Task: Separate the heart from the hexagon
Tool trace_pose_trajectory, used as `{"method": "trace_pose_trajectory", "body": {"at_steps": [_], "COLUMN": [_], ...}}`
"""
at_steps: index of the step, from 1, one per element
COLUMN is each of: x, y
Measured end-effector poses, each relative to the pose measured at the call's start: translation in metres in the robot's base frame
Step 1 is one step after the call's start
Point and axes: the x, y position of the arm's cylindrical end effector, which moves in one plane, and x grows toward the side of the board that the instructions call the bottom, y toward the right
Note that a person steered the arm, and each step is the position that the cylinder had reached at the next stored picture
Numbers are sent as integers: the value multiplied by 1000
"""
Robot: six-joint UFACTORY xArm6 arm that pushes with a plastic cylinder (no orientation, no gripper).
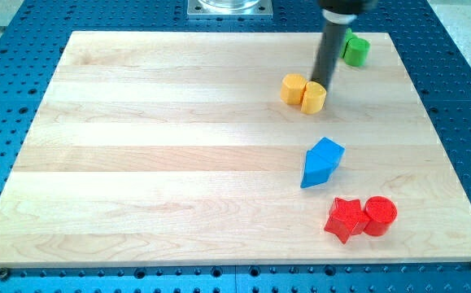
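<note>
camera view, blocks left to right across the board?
yellow hexagon → yellow heart → blue block → red star → green block → red cylinder. My tip sits at the heart's top edge.

Two small yellow blocks sit pressed side by side on the pale wooden bench, right of centre and towards the view's top. From my remote seat, the left yellow block (293,88) shows flat vertical facets and a level top, which suggests the hexagon. The right yellow block (314,98) lies slightly nearer the view's bottom and looks rounder, so it is likely the heart, though I cannot be sure at this size. Both stand upright. My tip (316,84) comes down just behind the right one, to the right of the seam where the two meet.
</note>
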Motion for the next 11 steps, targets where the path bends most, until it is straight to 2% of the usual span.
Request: {"method": "trace_pose_trajectory", "body": {"at_steps": [1, 3, 5, 8, 9, 11], "x": [-29, -39, 13, 1, 24, 42], "y": [-19, -26, 0, -6, 17, 24]}}
